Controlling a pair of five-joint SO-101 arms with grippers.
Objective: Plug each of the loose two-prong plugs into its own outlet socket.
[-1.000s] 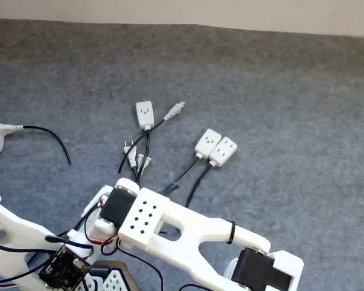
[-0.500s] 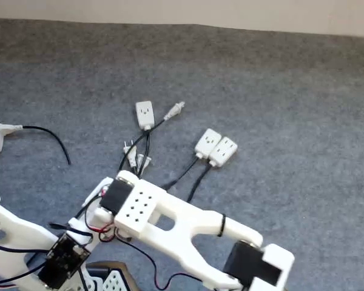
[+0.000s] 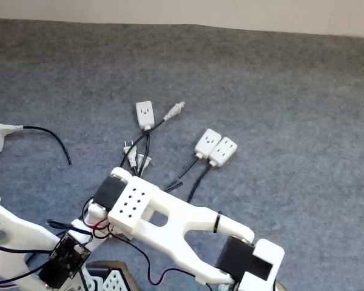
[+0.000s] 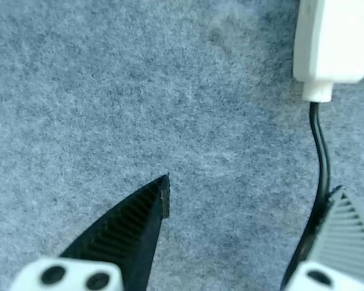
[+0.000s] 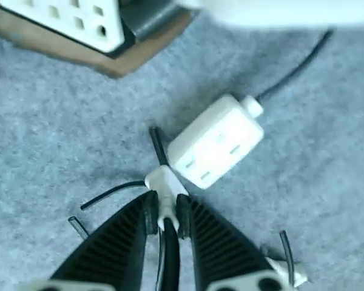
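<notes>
Right gripper (image 5: 167, 203) is pinching a plug (image 5: 164, 182) beside an outlet socket (image 5: 215, 148), prong alignment probably being next; left gripper (image 4: 250, 188) is gaping empty.

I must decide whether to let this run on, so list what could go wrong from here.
1. The right gripper pinches the plug at its cord end; pushing could twist it.
2. The outlet socket lies loose on the carpet, unheld, so it may slide away.
3. The left gripper is open with a black cord beside one finger; it could snag.
</notes>
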